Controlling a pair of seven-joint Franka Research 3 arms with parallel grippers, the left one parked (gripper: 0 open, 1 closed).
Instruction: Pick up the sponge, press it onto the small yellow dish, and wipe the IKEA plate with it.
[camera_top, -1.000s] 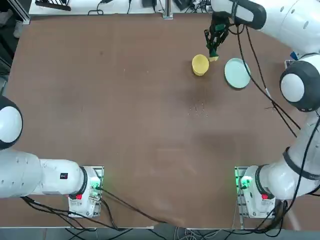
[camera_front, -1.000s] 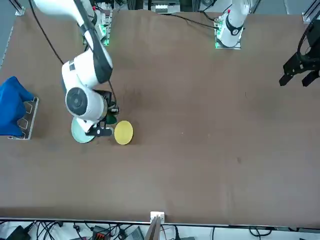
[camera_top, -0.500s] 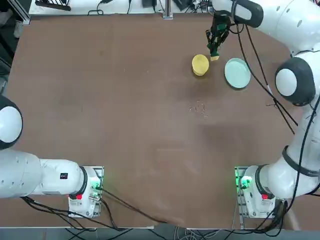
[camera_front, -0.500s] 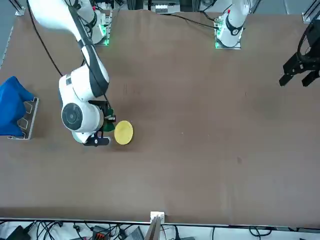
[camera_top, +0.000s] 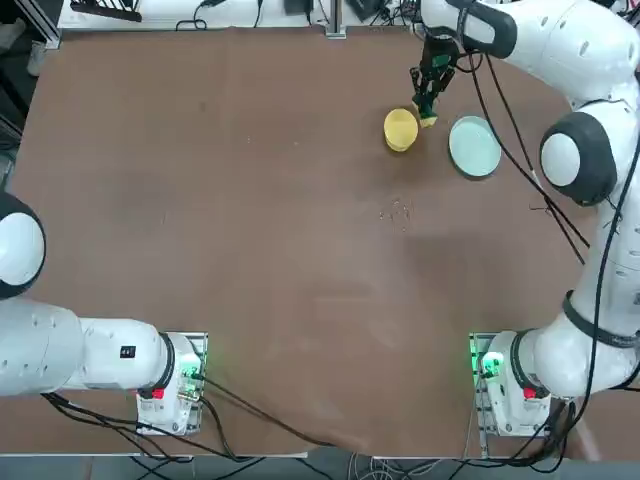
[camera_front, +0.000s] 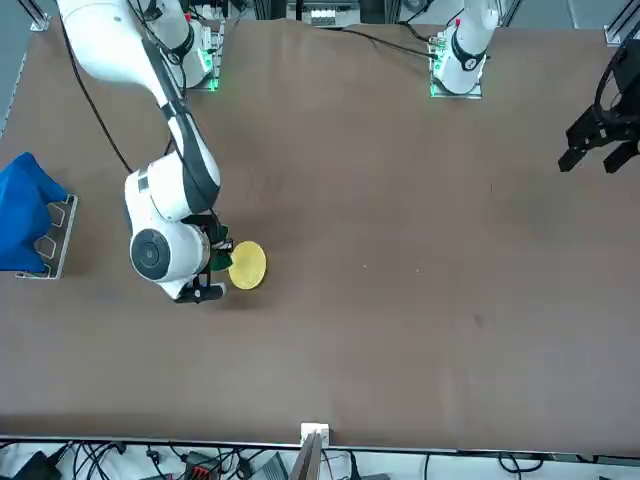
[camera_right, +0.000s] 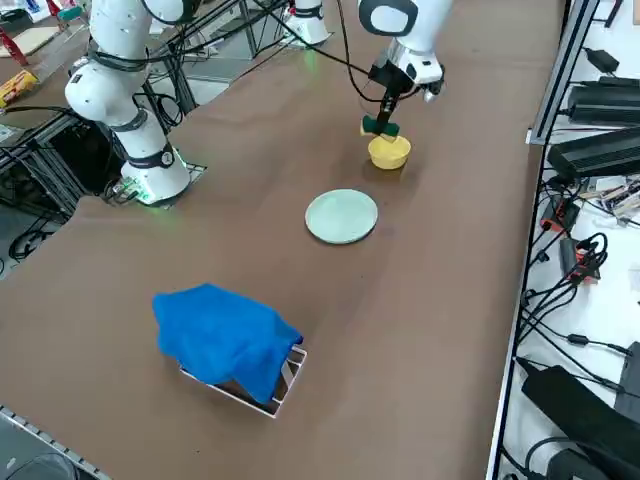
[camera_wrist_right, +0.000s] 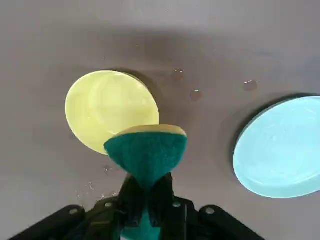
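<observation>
The pick-up is done: the right claw is pinched tight on the sponge, squeezing its middle so the green scouring face flares out above the fingers, with a sliver of yellow foam along its far edge; the sponge hangs clear of the bench, just beside the rim of the small yellow dish and not yet over its middle, as far as the overhead view shows; pressing onto that dish looks to be the step in hand. The IKEA plate lies near the dish, apart from it, untouched; wiping it remains.
</observation>
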